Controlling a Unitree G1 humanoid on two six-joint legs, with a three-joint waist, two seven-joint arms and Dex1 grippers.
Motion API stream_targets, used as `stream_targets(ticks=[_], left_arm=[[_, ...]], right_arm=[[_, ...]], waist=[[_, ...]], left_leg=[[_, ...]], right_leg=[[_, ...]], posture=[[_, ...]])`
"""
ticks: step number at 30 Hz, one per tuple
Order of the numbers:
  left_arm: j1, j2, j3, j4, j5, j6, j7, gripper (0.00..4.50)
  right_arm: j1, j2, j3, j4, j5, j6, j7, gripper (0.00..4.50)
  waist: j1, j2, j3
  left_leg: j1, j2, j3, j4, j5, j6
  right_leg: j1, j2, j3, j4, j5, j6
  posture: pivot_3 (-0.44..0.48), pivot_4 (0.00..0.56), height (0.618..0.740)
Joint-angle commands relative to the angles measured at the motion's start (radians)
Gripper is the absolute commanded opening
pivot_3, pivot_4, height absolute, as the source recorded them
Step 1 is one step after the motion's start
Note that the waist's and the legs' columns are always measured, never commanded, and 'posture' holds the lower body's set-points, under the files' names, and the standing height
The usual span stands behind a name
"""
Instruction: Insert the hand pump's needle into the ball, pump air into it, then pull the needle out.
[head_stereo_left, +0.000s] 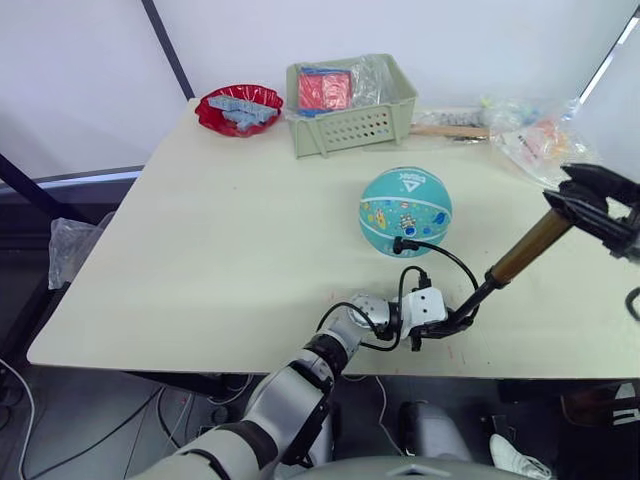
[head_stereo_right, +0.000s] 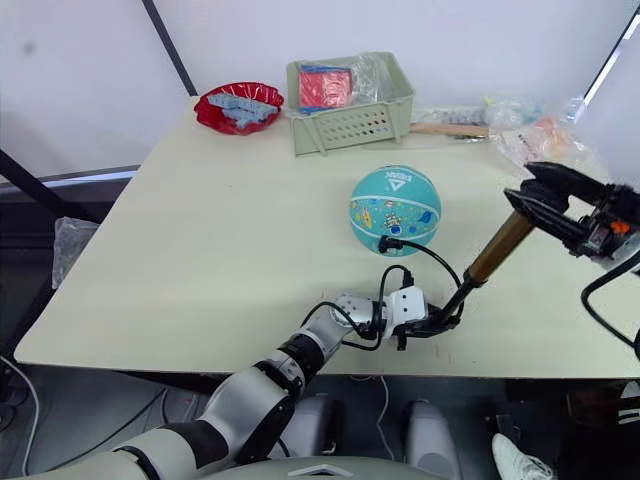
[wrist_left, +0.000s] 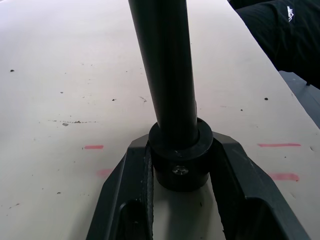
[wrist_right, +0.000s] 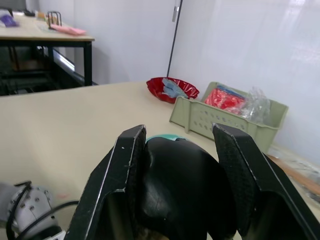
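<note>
Left eye view is showing the left end effector (head_stereo_left: 452, 325) clamping the hand pump (head_stereo_left: 520, 252) base; the right end effector (head_stereo_left: 578, 200) is gripping its handle. Pump axis is slanting between them, the ball (head_stereo_left: 405, 211) lying just beyond the left one, the needle (head_stereo_left: 399, 242) end at it.

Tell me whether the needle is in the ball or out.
In. The black fitting at the hose's end sits against the ball, low on its near side, and the needle's pin cannot be seen.
</note>
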Motion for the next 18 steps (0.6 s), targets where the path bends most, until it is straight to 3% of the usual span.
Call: stream_targets(ticks=[1, 6, 14, 18], left_arm=[[0.036, 0.029, -0.045, 0.073, 0.061, 0.035, -0.014, 1.08], [0.039, 0.03, -0.044, 0.07, 0.06, 0.035, -0.01, 1.08], [0.035, 0.027, -0.044, 0.065, 0.059, 0.039, -0.013, 1.08], [0.033, 0.028, -0.043, 0.064, 0.058, 0.04, -0.014, 1.08]], right_arm=[[0.067, 0.028, 0.064, 0.015, -0.136, -0.066, 0.013, 1.6], [0.109, 0.141, 0.185, 0.037, -0.223, -0.14, -0.029, 1.6], [0.191, 0.212, 0.329, 0.171, -0.448, -0.313, -0.042, 1.6], [0.215, 0.226, 0.361, 0.191, -0.48, -0.362, -0.049, 1.6]], waist=[[-0.001, -0.002, -0.002], [-0.003, -0.007, -0.006], [-0.002, -0.011, -0.011], [-0.002, -0.012, -0.012]], left_leg=[[0.001, 0.0, 0.0, 0.0, 0.0, 0.0], [0.002, 0.002, -0.001, 0.0, 0.0, 0.0], [0.002, 0.002, -0.001, 0.0, 0.0, 0.0], [0.002, 0.002, -0.001, 0.0, 0.0, 0.0]], right_leg=[[0.0, 0.0, 0.0, 0.0, 0.0, 0.0], [0.0, 0.002, -0.001, 0.0, 0.0, 0.0], [0.0, 0.002, -0.001, 0.0, 0.0, 0.0], [0.0, 0.002, -0.001, 0.0, 0.0, 0.0]], posture=[[0.0, 0.15, 0.74], [0.0, 0.15, 0.74], [0.0, 0.15, 0.74], [0.0, 0.15, 0.74]])
